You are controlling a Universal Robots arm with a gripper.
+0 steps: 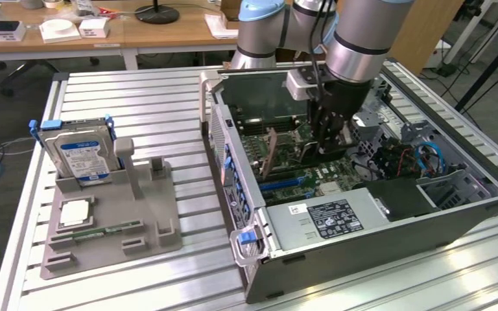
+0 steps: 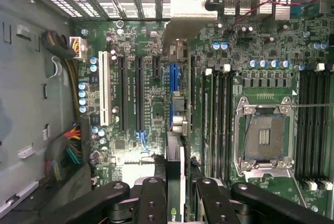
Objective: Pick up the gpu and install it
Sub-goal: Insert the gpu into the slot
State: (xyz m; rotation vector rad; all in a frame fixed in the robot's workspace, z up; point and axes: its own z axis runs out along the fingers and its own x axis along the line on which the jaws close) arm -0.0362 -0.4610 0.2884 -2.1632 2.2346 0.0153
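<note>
Item: graphics card, green board on edge, standing upright inside the open computer case, over the blue slot of the motherboard.

Holder: pincer, lowered into the case from above, its fingers pressed against the card's top edge from both sides, pinching it.

Step in hand, by judgement: installation, the pick-up being done; whether the card was fully seated could not be told.

Next move would call for keeping the card square to the slot, its bracket end toward the case's rear openings, and even downward pressure.

Elsewhere: hard drive upright in a grey holder on the table, well apart.
</note>
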